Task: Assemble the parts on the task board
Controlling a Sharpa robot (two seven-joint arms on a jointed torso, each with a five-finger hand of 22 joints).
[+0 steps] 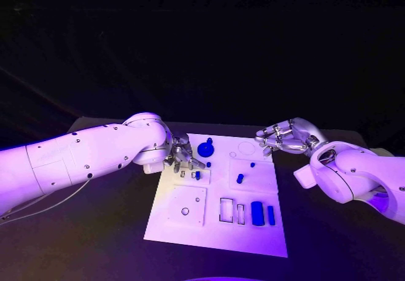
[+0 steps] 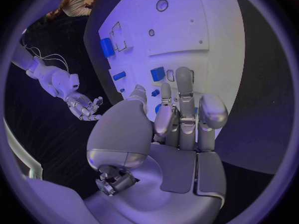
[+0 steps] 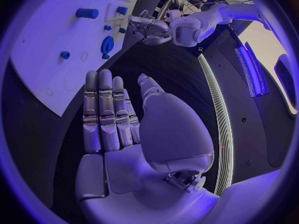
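While the white task board (image 1: 215, 231) lies in the lower middle of the head view on the black table (image 1: 101, 234), the left hand (image 1: 179, 153) sits at the board's upper left corner, fingers pointing down onto the plate beside a small blue part (image 1: 196, 174); whether it actually grips anything cannot be told from there. Seen from the left wrist, that hand's fingers (image 2: 184, 102) are unevenly bent and partly spread over the board, their tips near a blue square block (image 2: 157, 73), with nothing visibly pinched. The right hand (image 1: 285, 138) hovers off the board's upper right corner, over the dark table, fingers loosely curled and apart, holding nothing; the right wrist view shows its palm bare and fingers (image 3: 102, 109) extended. Seven blue parts can be counted on the board from the head camera: a round gear (image 1: 206, 150) with a small knob at the upper left, the piece by the left hand, a small peg (image 1: 233, 155) near the top centre, a short cylinder (image 1: 240, 178) and another small peg in the middle panel, and, at the lower right, a wide bar (image 1: 256, 212) with a thin bar (image 1: 271, 214) just beside it. Two empty rectangular slots (image 1: 227, 209) lie left of those bars.
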